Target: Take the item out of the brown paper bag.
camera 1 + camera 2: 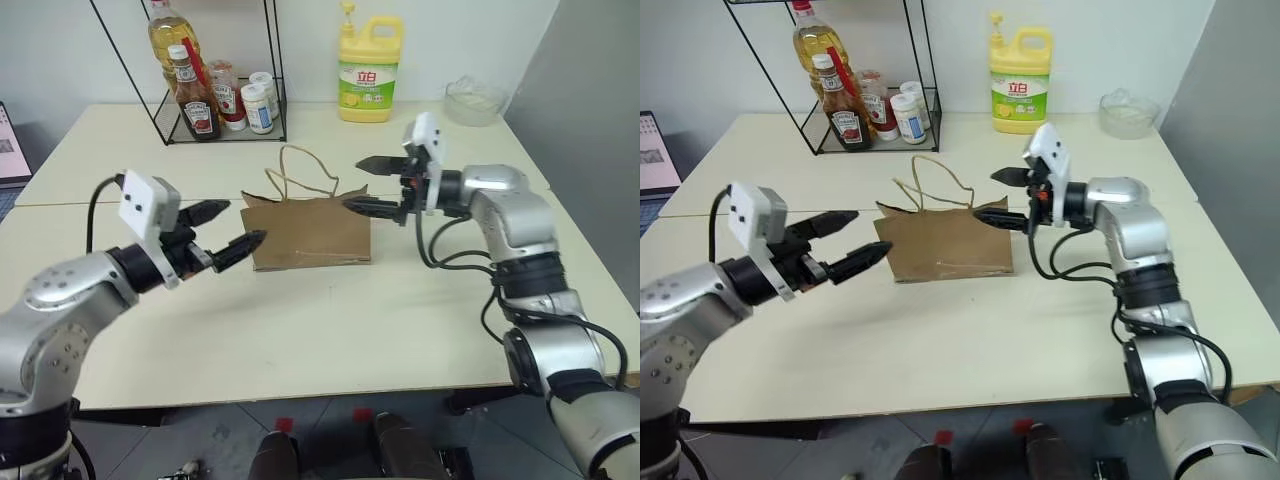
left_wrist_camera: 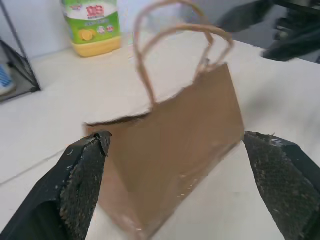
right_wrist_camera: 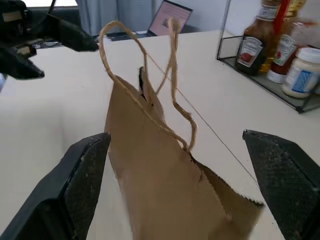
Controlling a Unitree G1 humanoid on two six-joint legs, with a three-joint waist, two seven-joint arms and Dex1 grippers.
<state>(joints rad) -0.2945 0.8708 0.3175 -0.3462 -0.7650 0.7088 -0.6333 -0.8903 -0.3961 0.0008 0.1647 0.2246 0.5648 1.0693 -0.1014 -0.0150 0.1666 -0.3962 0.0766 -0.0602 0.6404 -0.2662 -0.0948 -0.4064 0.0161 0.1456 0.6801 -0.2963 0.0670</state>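
— What do you have in front of you?

— I see the plain brown kraft paper bag (image 1: 312, 232) standing upright in the middle of the cream table (image 1: 300, 330), wider than tall, its two thin twisted cord handles (image 1: 300, 172) looping up above a slightly parted top edge. I cannot see any bottle of orange drink, so I cannot tell whether one sits inside the bag.

— And the arms?

— My left gripper (image 1: 228, 232) sits nearest, just beside the bag's left edge, pointing level toward it, its two black fingers spread apart and holding nothing. My right gripper (image 1: 372, 186) is at the bag's upper right corner, also level and aimed inward, fingers spread wide and empty; the lower fingertip is right at the paper, though I cannot tell if it touches. In both wrist views the bag stands between the spread fingers.

— What lies beyond?

— Past the bag, a black wire rack (image 1: 215, 100) holds a ketchup bottle with a red label (image 1: 195, 100), an oil bottle and small white jars. To its right a tall yellow detergent jug (image 1: 369, 70), then a clear bowl (image 1: 475, 100), all before a white wall.
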